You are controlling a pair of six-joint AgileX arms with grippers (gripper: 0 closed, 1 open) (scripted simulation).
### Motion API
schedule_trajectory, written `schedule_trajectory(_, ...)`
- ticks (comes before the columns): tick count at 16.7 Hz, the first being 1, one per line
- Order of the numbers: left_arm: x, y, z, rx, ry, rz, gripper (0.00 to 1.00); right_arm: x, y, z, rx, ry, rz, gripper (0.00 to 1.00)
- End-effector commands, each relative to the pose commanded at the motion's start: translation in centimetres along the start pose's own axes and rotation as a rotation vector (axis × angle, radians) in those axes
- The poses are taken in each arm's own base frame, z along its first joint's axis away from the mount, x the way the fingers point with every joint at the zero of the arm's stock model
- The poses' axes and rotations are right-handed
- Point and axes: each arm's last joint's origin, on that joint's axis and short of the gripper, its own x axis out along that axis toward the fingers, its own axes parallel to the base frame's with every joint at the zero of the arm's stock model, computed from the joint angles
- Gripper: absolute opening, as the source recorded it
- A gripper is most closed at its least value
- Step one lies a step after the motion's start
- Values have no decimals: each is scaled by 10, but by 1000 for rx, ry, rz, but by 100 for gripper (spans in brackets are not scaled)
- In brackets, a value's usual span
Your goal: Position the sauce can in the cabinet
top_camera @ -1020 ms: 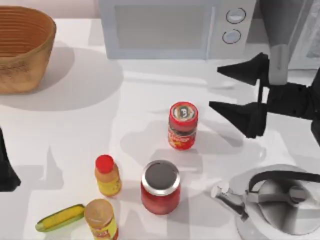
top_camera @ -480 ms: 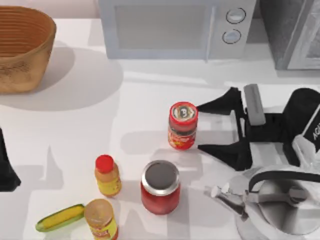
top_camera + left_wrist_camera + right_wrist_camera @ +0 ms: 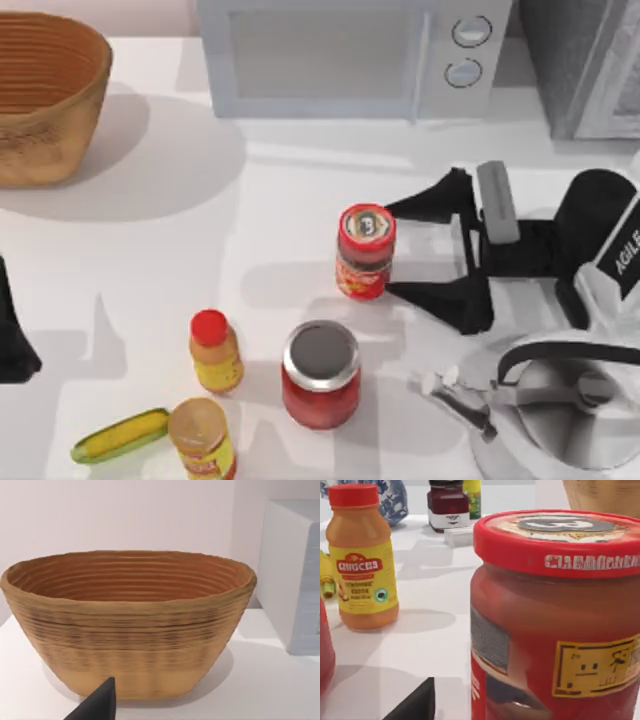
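The white table (image 3: 300, 200) is carrying everything here. Along its far edge, the grey cabinet (image 3: 580, 60) is standing at the top view's right corner, with the white microwave (image 3: 350, 55) just beside it to the left, and the woven basket (image 3: 45, 95) is sitting at the far left corner. A metal kettle (image 3: 560, 410) is occupying the near right corner.

The right gripper (image 3: 395, 250) is lying low over the table right of centre, its two dark fingers (image 3: 430, 200) spread wide apart and pointing left, one tip on each side of the sauce can (image 3: 365, 250). The can is standing upright on the table, well apart from the cabinet; whether the fingertips are touching it is hard to tell from above. In the right wrist view the sauce can (image 3: 555, 620) is looming very close.

The left gripper (image 3: 12, 340) is sitting parked at the table's left edge, facing the basket (image 3: 130, 625); I cannot tell how its fingers are set.

Nearer the front, a red jar with a grey lid (image 3: 320, 375) is standing just below the can, with a yellow bottle (image 3: 215, 350), a second small yellow-labelled jar (image 3: 203, 438) and a corn cob (image 3: 120, 435) to its left.
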Motion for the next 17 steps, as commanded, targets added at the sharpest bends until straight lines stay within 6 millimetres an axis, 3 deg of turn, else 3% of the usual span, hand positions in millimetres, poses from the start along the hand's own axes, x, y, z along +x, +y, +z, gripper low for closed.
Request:
schedule_trajectory(3,0,0,0,0,0,0,100,22,-6,2,-1,-3,-1,100)
schedule_trajectory(6,0,0,0,0,0,0,100,46,2,1,-1,-1,1,100)
schedule_trajectory(11,0,0,0,0,0,0,100,51,7,-1,0,1,0,100)
schedule_trajectory(17,0,0,0,0,0,0,100,51,7,-1,0,1,0,55)
